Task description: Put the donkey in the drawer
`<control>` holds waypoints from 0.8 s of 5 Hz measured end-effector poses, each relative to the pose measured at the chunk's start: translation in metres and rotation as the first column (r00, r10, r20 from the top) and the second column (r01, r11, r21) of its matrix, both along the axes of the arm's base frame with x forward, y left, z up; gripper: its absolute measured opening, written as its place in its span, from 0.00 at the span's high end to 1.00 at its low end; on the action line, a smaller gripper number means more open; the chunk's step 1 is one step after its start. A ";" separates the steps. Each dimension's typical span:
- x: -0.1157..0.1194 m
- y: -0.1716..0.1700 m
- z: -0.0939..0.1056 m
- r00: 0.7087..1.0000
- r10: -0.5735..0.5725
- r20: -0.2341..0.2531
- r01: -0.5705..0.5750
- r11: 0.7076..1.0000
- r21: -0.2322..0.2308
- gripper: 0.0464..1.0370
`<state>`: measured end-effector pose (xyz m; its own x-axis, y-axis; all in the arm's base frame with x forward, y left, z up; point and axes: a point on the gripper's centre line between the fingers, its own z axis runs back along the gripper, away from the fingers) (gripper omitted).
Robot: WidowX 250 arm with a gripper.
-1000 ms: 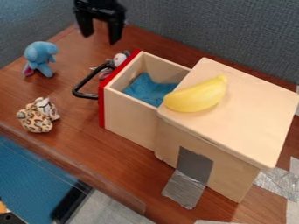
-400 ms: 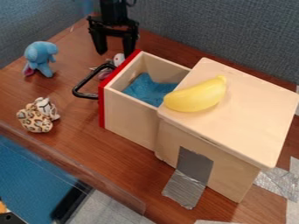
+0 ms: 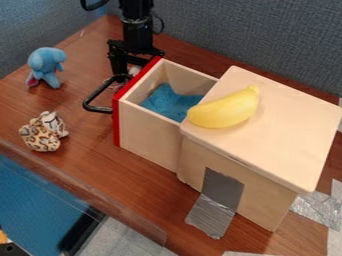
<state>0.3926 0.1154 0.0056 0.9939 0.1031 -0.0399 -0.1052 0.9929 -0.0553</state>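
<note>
"Starting with which entry?"

"Listing one donkey, grey-and-pink plush: lying on the desk, outside the drawer, just beside the drawer's red front and near its black handle."

"Entering the tool how?"

"As released: hanging downward over the donkey, spreading wide about its pale head, partly hiding behind the red front."

"Adding what of the drawer?"

"Projecting from a pale wooden box; holding one blue cloth."

"And topping the box?"

"Cataloguing one yellow banana, resting near the drawer-side edge."

"Continuing outward?"

"Noting one blue plush toy, sitting upright toward the view's left; one leopard-spotted plush, lying nearer the camera; silver tape, running from the box's side onto the desk; one grey partition, standing behind."
</note>
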 end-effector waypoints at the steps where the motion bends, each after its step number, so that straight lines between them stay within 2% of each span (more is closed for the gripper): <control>1: 0.001 -0.003 0.000 1.000 -0.025 0.002 0.025 1.000 0.010 0.30; 2: 0.008 -0.001 0.005 0.999 -0.047 0.028 0.047 0.999 0.014 0.42; 3: 0.017 0.018 0.029 0.995 -0.008 0.097 0.006 1.000 0.014 0.47; 4: 0.022 0.020 0.082 0.976 -0.005 0.218 0.000 1.000 0.021 0.47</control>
